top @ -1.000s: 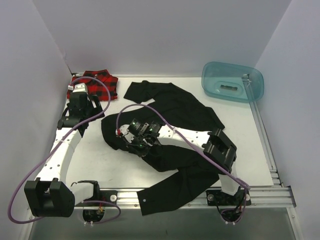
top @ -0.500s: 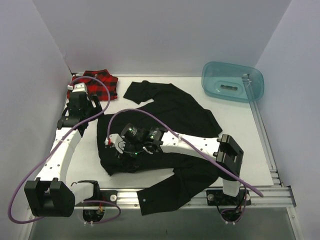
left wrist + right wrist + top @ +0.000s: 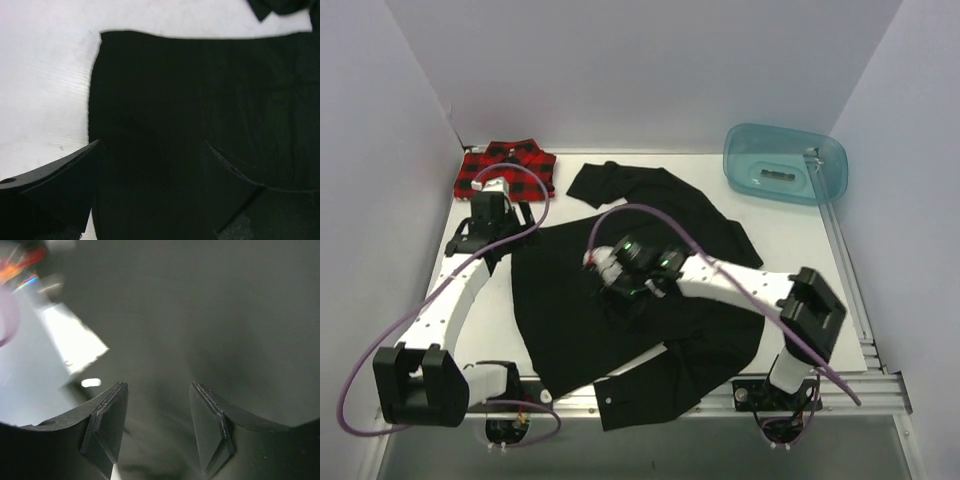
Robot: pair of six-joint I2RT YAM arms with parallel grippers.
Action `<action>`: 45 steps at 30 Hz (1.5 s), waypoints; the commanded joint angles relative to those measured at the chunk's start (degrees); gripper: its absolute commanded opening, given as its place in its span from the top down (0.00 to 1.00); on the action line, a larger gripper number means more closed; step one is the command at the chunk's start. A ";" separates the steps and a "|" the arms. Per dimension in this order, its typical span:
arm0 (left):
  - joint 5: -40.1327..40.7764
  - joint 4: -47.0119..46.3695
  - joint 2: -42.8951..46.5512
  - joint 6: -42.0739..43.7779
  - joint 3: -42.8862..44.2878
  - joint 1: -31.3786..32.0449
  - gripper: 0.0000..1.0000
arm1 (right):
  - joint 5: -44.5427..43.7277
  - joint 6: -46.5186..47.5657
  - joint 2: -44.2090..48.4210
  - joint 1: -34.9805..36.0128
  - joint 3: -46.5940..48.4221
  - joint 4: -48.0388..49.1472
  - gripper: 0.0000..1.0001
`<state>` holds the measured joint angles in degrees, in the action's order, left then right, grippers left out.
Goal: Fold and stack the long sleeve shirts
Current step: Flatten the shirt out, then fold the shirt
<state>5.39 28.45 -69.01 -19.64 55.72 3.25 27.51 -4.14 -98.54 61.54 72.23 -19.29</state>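
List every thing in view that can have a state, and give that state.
black shirt, unfolded, spread mostly flat, one sleeve over the near edge of the table
plaid shirt, folded into a compact rectangle at the far left corner
tub, upright, uncovered
left gripper, open, over the black shirt's edge
right gripper, open, over the black shirt's middle

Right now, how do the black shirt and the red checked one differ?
The black shirt is plain, while the plaid shirt has red-and-black checks. The black shirt is spread wide over the middle, with one part hanging over the near edge. The plaid shirt sits folded into a small, compact rectangle in the far left corner. Both arms reach over the black shirt and neither is on the plaid shirt. Both shirts lie on the white table.
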 commanded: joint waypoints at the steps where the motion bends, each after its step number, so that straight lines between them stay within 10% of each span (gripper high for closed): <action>1: -4.68 -1.02 -1.65 -4.34 -1.93 3.34 0.14 | -14.12 -7.62 9.41 -8.87 -6.55 -1.19 0.47; 12: -3.29 -7.88 -20.18 -15.17 -1.59 7.74 0.19 | -20.57 -21.16 17.51 -38.75 -24.23 0.74 0.47; 31: -2.40 -4.10 -50.34 -5.59 33.30 4.58 0.18 | -21.62 -31.37 9.86 -43.70 -29.60 14.54 0.47; 45: 4.90 2.57 -2.12 -18.76 2.67 6.59 0.12 | -30.15 -26.80 32.61 -42.90 -29.51 -0.82 0.39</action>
<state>6.96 25.54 -78.72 -33.28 64.73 9.06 0.97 -31.57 -70.19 19.25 43.77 -12.75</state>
